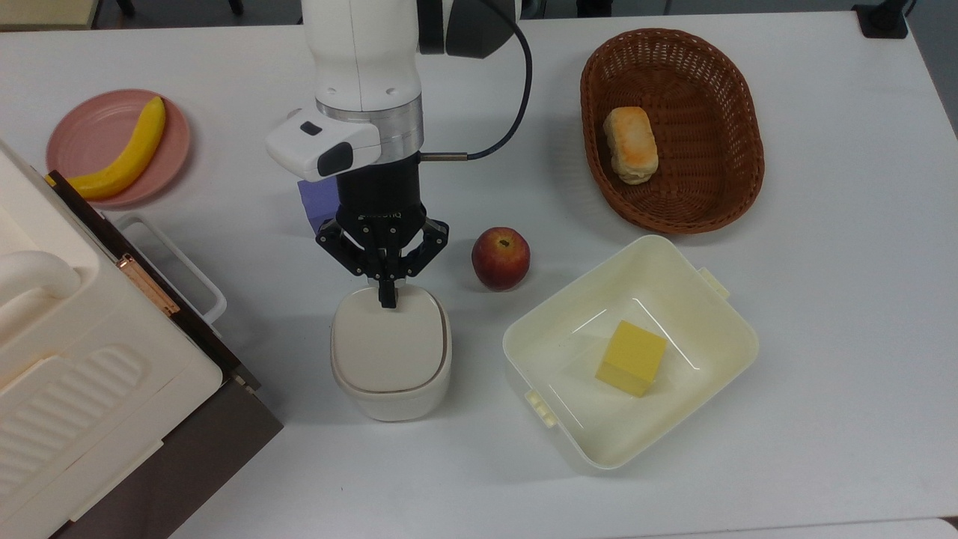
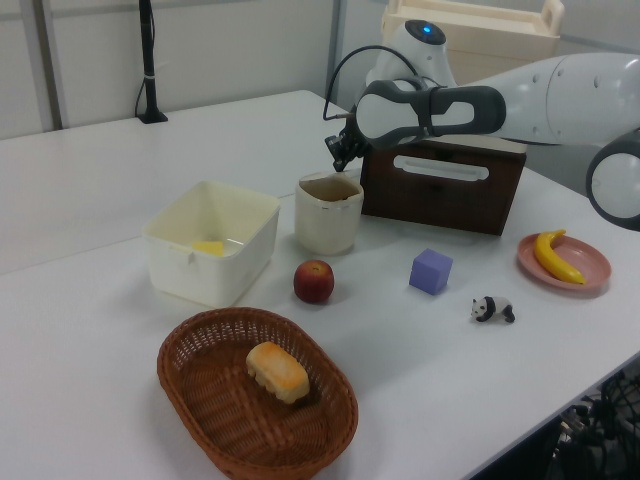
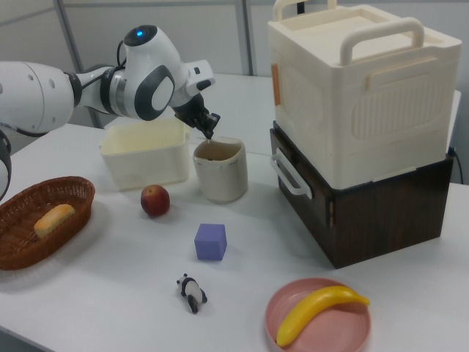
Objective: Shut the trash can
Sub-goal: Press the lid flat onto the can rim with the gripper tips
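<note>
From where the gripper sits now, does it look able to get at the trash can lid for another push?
Probably yes. The gripper, fingers shut, hangs just over the back edge of the trash can lid, with nothing between them. The apple stands off to the top view's right, out of the way.

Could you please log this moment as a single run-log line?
task: close trash can | gripper: shut, at rear edge of trash can lid | lid: not yet down | apple: beside can, untouched
</note>
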Motion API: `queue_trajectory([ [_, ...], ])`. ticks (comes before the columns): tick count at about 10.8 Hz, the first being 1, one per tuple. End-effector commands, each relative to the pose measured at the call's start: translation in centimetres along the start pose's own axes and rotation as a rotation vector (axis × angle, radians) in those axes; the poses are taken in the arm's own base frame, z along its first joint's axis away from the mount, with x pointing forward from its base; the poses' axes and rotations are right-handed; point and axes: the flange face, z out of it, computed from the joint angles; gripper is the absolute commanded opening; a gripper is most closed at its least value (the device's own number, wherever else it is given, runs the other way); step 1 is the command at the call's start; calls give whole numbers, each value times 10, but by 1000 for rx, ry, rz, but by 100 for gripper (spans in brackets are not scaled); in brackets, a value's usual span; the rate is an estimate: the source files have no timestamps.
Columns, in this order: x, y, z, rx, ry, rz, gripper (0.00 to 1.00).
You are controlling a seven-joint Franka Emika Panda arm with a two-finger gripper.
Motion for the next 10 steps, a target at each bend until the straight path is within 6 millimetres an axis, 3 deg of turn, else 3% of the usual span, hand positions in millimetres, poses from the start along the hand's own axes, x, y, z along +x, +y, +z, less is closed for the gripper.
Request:
queue_trajectory([
  [1, -14, -4, -4, -7, -15, -36, 0],
  [6, -20, -4, 12, -8, -40, -37, 0],
  [10, -30, -12, 44, -12, -82, -57, 0],
])
